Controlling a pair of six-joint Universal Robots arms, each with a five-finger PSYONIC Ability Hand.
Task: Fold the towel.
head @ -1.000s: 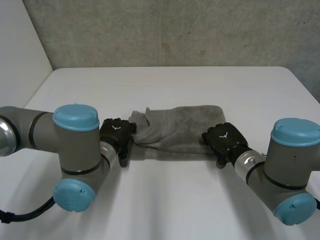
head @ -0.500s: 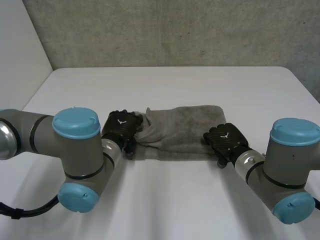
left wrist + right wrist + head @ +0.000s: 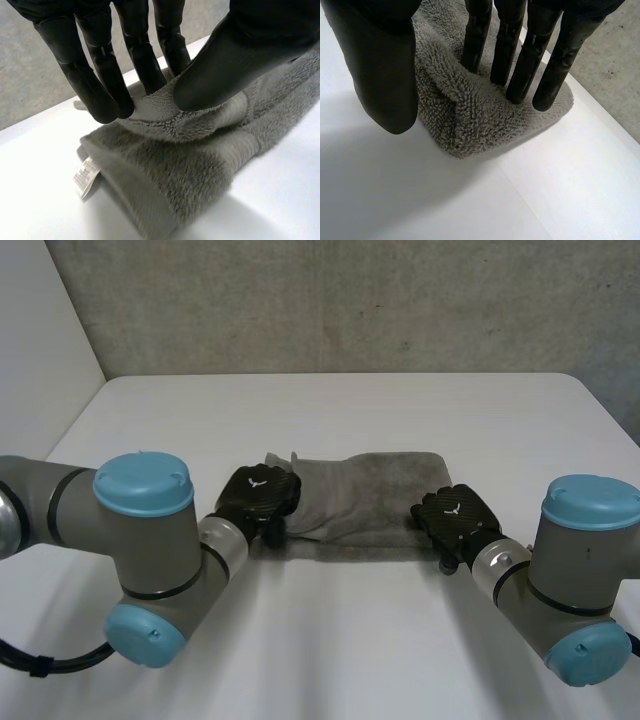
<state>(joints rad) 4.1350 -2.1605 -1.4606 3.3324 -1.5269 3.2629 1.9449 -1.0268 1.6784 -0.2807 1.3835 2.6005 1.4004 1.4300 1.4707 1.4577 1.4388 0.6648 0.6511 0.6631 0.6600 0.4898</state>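
The grey towel (image 3: 372,490) lies folded into a long strip on the middle of the white table (image 3: 350,410). My left hand (image 3: 260,496) is at the strip's left end. In the left wrist view the hand (image 3: 235,55) pinches a raised fold of the towel (image 3: 200,165) between thumb and fingers, and a white label (image 3: 86,175) sticks out from under that end. My right hand (image 3: 455,516) is on the strip's right near corner. Its straight fingers (image 3: 520,55) rest on top of the towel (image 3: 465,115), with the thumb off the cloth beside the corner.
A grey wall runs behind the table's far edge. Both arms with their light-blue caps (image 3: 142,480) stand over the near part of the table, left and right of the towel. Bare table surrounds the strip on every side.
My left hand has moved right from beside the towel onto its left end and closed on a fold there. The right hand has stayed on its corner.
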